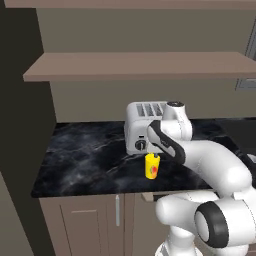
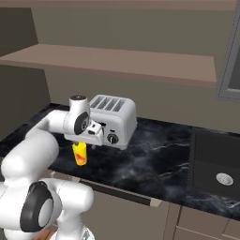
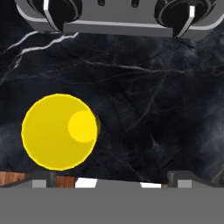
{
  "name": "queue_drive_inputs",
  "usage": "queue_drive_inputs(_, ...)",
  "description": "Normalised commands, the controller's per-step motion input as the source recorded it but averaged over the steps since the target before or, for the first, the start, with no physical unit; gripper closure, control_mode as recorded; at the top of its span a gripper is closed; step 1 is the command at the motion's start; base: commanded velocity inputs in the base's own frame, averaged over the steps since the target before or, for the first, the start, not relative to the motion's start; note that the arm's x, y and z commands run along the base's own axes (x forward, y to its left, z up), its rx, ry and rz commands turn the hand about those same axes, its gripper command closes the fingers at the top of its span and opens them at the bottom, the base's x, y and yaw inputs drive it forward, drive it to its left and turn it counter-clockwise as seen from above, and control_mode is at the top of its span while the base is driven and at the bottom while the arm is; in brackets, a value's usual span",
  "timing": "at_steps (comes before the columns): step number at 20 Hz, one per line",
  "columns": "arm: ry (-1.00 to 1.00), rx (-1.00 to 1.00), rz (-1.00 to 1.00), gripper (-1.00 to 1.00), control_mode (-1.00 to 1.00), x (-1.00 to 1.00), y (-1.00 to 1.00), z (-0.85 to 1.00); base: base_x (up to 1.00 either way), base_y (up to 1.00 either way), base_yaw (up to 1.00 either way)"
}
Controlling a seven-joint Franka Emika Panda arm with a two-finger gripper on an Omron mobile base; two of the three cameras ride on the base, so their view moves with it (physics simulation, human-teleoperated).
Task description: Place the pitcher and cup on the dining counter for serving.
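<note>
- Black marble worktop (image 1: 85, 160) under wall shelves, toaster (image 2: 115, 119) at back.
- Cup (image 3: 59, 131) upright near front edge, before toaster, left of centre between the fingers.
- Gripper (image 3: 113, 177) points straight down above it, jaws fully spread, empty.

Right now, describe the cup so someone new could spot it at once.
Find the black marble worktop under the wall shelves, then the silver toaster on it. The cup stands just before the toaster, near the front edge: small, bright yellow, with a red-orange mark.
</note>
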Motion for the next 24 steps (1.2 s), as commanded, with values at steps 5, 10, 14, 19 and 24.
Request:
queue_drive_inputs(5, 0.00, 0.00, 0.00, -1.00, -1.00, 0.11, 0.00, -0.30, 0.00, 0.00, 0.00)
queue_drive_inputs(10, 0.00, 0.00, 0.00, -1.00, -1.00, 0.02, 0.00, -0.39, 0.00, 0.00, 0.00)
queue_drive_inputs(14, 0.00, 0.00, 0.00, -1.00, -1.00, 0.04, 0.00, -0.36, 0.00, 0.00, 0.00)
queue_drive_inputs(19, 0.00, 0.00, 0.00, -1.00, -1.00, 0.00, 0.00, -0.35, 0.00, 0.00, 0.00)
queue_drive_inputs(24, 0.00, 0.00, 0.00, 1.00, -1.00, 0.00, 0.00, -0.26, 0.00, 0.00, 0.00)
